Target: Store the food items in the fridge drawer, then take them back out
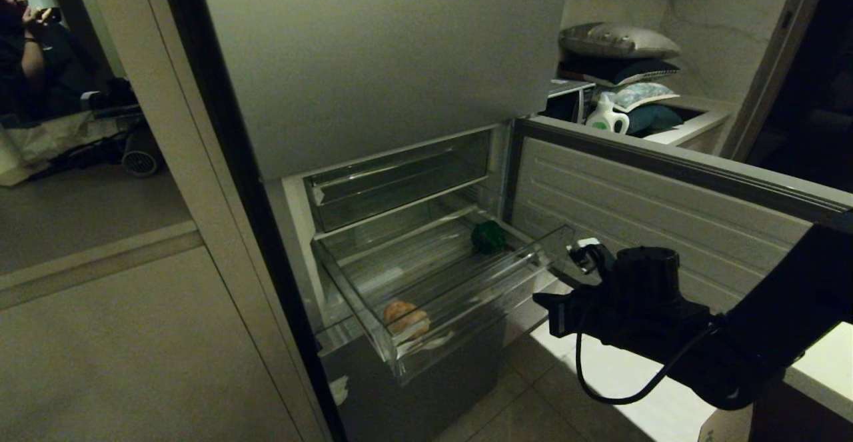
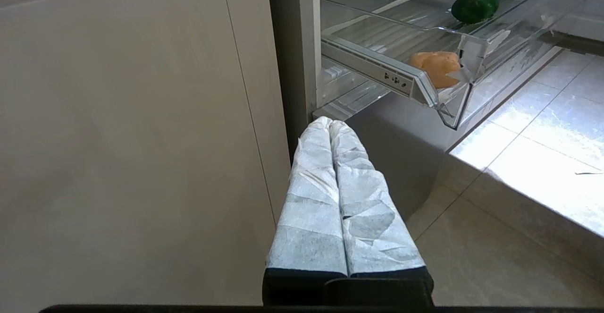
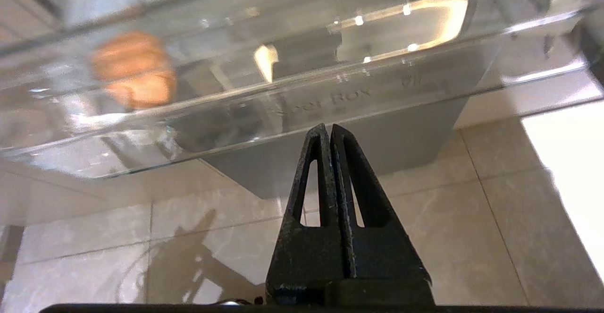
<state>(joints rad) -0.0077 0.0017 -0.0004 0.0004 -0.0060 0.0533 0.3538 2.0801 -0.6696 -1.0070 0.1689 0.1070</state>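
Note:
The clear fridge drawer (image 1: 466,325) stands pulled out of the grey fridge. Inside it, the dark-green food item (image 1: 488,237) lies at the back right and the orange-tan bread-like one (image 1: 406,319) at the front left corner. Both also show in the left wrist view: the green item (image 2: 474,4) and the bread (image 2: 434,67). My right gripper (image 1: 543,305) is shut and empty, in front of the drawer's right end. In its wrist view the shut gripper (image 3: 327,129) sits just below the drawer's clear front lip (image 3: 306,100), with the bread (image 3: 134,70) seen through the plastic. My left gripper (image 2: 330,123) is shut, parked low beside the fridge.
The open fridge door panel (image 1: 666,209) stands on the right, behind my right arm. A shallower clear tray (image 1: 400,182) sits above the drawer. A tall pale cabinet panel (image 1: 166,335) flanks the fridge's left. A person (image 1: 33,42) stands far left. Tiled floor (image 1: 533,402) lies below.

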